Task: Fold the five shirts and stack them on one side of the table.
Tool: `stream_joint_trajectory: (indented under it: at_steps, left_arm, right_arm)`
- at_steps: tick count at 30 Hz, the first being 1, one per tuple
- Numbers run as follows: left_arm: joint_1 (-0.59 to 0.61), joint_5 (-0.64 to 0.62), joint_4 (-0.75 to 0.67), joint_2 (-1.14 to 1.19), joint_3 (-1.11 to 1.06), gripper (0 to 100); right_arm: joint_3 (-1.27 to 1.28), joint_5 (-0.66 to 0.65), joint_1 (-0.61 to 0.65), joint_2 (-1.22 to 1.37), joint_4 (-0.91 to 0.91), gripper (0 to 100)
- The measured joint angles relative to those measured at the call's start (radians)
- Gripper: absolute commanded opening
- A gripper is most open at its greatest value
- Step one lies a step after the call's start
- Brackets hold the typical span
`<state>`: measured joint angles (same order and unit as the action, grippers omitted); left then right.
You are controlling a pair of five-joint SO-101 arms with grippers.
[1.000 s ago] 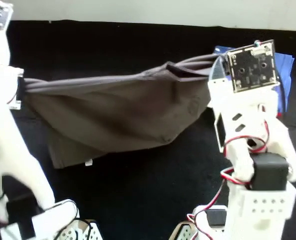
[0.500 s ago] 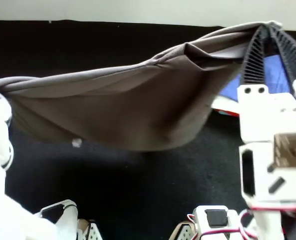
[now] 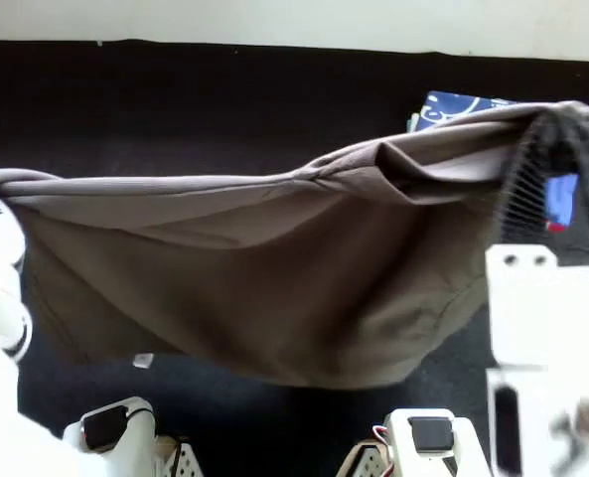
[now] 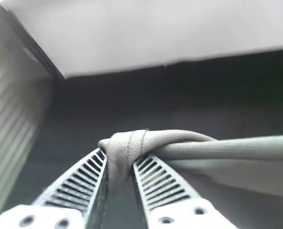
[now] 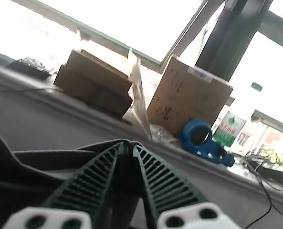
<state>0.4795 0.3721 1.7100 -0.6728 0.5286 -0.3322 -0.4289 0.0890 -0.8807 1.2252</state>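
Observation:
A grey-brown shirt (image 3: pixel 274 278) hangs stretched in the air across the black table (image 3: pixel 224 99), held at both ends. My left gripper (image 4: pixel 124 155) is shut on a bunched corner of the shirt (image 4: pixel 131 148) at the left edge of the high view. My right gripper (image 5: pixel 127 145) is shut on the other end of the shirt (image 5: pixel 17 162), high at the right of the high view, where its ribbed fingers (image 3: pixel 532 169) pinch the cloth. A folded blue shirt (image 3: pixel 453 104) lies at the back right of the table, partly hidden behind the hanging cloth.
The arm bases (image 3: pixel 274 447) stand at the table's front edge, under the shirt's hanging hem. Past the table, the right wrist view takes in cardboard boxes (image 5: pixel 146 90) and a blue object (image 5: pixel 203 140) on a ledge by the windows.
Both grippers have lifted the shirt clear of the table and brought it toward the front. The cloth now hangs higher and covers more of the table.

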Motion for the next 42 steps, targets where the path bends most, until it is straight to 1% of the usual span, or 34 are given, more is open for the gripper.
stream_joint_trajectory:
  at_steps: [3, 5, 7, 11, 14, 16, 18, 20, 21, 22, 23, 27, 31, 36, 38, 42]
  left_arm:
    - [0.000, 0.000, -0.018, 0.000, -0.146, 1]
    - [0.000, 0.000, -0.063, 0.005, -0.281, 1]
    - [0.000, 0.000, -0.123, 0.011, -0.433, 1]
    - [0.000, 0.000, -0.269, 0.017, -0.769, 1]
    - [0.000, -0.002, -0.377, 0.015, -0.964, 1]
    - [0.000, -0.002, -0.434, 0.015, -1.063, 1]
    - [0.000, -0.002, -0.482, 0.015, -1.137, 1]
    - [0.000, -0.002, -0.512, 0.015, -1.188, 1]
    - [0.000, -0.003, -0.522, 0.015, -1.204, 1]
    - [0.000, -0.003, -0.529, 0.015, -1.217, 1]
    - [0.000, -0.003, -0.532, 0.015, -1.221, 1]
    - [0.000, -0.003, -0.537, 0.015, -1.224, 1]
    - [0.000, -0.003, -0.537, 0.015, -1.224, 1]
    - [0.000, -0.003, -0.539, 0.086, -1.224, 1]
    - [0.000, -0.003, -0.534, 0.146, -1.208, 1]
    - [0.000, -0.003, -0.471, 0.241, -1.111, 1]
  right_arm:
    - [0.201, 0.000, 0.000, 0.002, 0.009, 0.7]
    - [0.359, 0.000, 0.008, 0.006, 0.009, 0.7]
    - [0.528, 0.000, 0.046, 0.008, 0.003, 0.7]
    - [0.882, 0.000, 0.161, 0.012, -0.092, 0.7]
    - [1.125, 0.000, 0.275, 0.012, -0.203, 1.5]
    - [1.257, 0.000, 0.345, 0.012, -0.272, 4.7]
    - [1.344, 0.000, 0.397, 0.012, -0.318, 12.2]
    - [1.367, 0.021, 0.427, 0.012, -0.341, 22.9]
    - [1.367, 0.054, 0.433, 0.012, -0.345, 27.6]
    - [1.364, 0.095, 0.436, 0.012, -0.347, 31.0]
    - [1.353, 0.141, 0.436, 0.012, -0.347, 32.0]
    - [1.218, 0.322, 0.436, 0.012, -0.324, 30.3]
    - [1.099, 0.462, 0.381, 0.031, -0.321, 26.2]
    - [1.063, 0.494, 0.339, 0.232, -0.270, 21.1]
    - [1.036, 0.494, 0.336, 0.341, -0.212, 20.2]
    - [0.936, 0.499, 0.334, 0.511, -0.049, 20.1]
